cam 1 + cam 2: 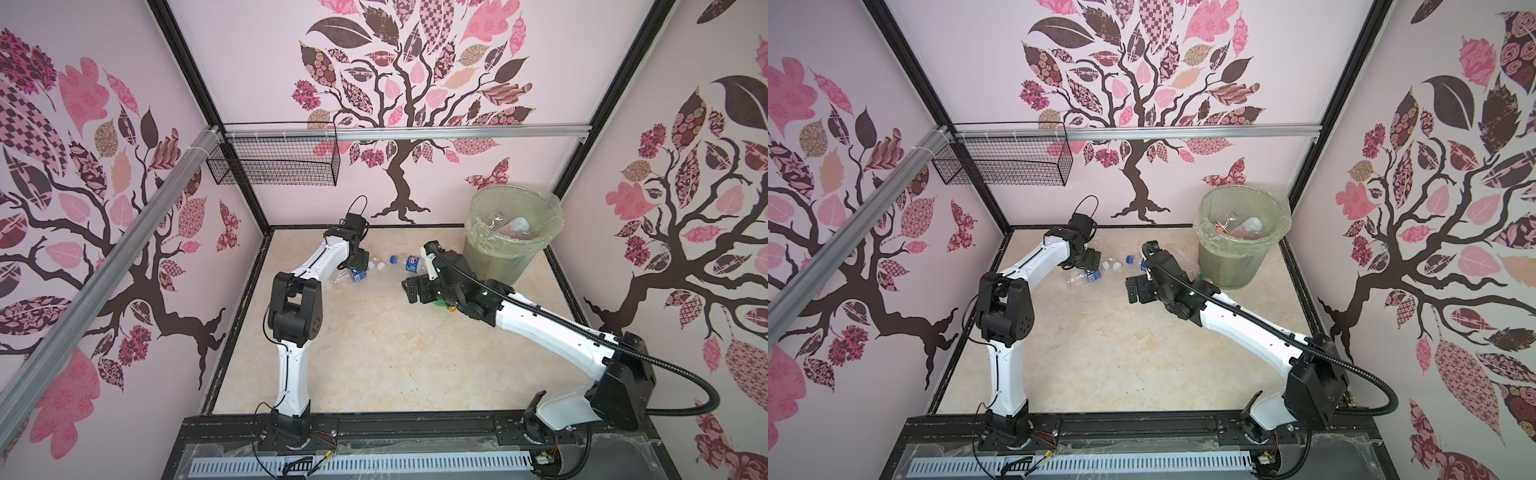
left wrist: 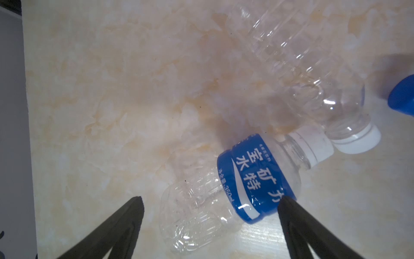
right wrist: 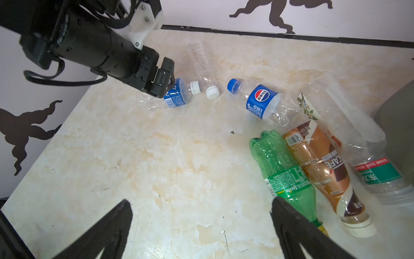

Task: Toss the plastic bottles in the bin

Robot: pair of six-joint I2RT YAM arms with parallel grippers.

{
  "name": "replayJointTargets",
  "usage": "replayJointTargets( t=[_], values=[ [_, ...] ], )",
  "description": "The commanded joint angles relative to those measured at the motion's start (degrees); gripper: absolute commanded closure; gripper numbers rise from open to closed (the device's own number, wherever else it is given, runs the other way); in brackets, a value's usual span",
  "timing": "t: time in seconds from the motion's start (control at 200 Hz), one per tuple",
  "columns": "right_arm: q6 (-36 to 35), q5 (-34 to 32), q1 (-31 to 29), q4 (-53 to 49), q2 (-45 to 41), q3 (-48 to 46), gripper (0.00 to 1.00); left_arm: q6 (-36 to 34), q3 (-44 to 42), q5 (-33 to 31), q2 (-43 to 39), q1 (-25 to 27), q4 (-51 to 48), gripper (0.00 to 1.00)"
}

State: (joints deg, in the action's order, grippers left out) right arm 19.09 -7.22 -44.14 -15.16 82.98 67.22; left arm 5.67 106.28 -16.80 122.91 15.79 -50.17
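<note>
Surface: the beige marbled surface [image 1: 374, 357] is filling the lower middle of both top views.
Right end effector: the right end effector [image 1: 411, 291] is hanging just right of centre, with its fingers [image 3: 286, 219] spread wide and gripping nothing. One tip is overlapping the green bottle's neck end in the wrist view, and contact cannot be told.
Green bottle: the green bottle [image 3: 282, 166] is lying on its side beneath that end effector.
Brown bottle: the brown bottle [image 3: 320, 166] is lying against the green one, white cap pointing the same way.
Green-labelled bottle: the green-labelled bottle [image 3: 358, 139], clear plastic, is lying just beside the brown one, next to the bin's wall.
Blue-capped bottle: the blue-capped bottle [image 1: 411, 262] is lying at centre frame, between the two end effectors.
Left end effector: the left end effector [image 2: 210, 198] is reaching down left of centre, fingers wide apart. It is straddling the blue-labelled bottle [image 2: 257, 183] without clamping it.
Plain bottle: the plain bottle [image 2: 302, 67] is lying with its white cap just beside the blue-labelled one's cap.
Bin: the bin [image 1: 490, 262] is standing right of centre at the far corner, lined with a bag, with clear bottles [image 1: 515, 226] lying inside.
Basket: the wire basket [image 1: 274, 166] is hanging on the back rail, upper left of centre.
</note>
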Motion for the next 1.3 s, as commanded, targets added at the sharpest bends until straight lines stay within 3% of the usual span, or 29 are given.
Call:
replayJointTargets(
  t=[0.0, 0.585, 0.92, 1.165, 1.295],
  values=[
    [-1.3, -0.3, -0.2, 0.6, -0.4, -1.5, 0.00, -3.8, 2.9, 1.8, 1.8, 0.2, -1.2, 0.02],
    [-1.8, -0.5, 0.5, 2.4, -2.4, -4.7, 0.00, -0.4, 4.5, 8.7, 5.6, 0.0, -8.9, 0.03],
    [-0.7, 0.2, 1.3, 2.9, -4.9, -6.9, 0.01, 3.0, -2.9, 12.1, 0.9, 0.1, -8.7, 0.08],
    [0.2, 1.6, 1.9, 2.9, -6.6, -8.1, 0.00, 5.1, -9.3, 14.1, -2.3, 0.0, -4.9, 0.15],
    [0.7, 2.1, 2.3, 2.6, -7.6, -8.7, 0.00, 5.8, -9.2, 14.8, -1.3, 0.0, -5.2, 0.27]
  ],
)
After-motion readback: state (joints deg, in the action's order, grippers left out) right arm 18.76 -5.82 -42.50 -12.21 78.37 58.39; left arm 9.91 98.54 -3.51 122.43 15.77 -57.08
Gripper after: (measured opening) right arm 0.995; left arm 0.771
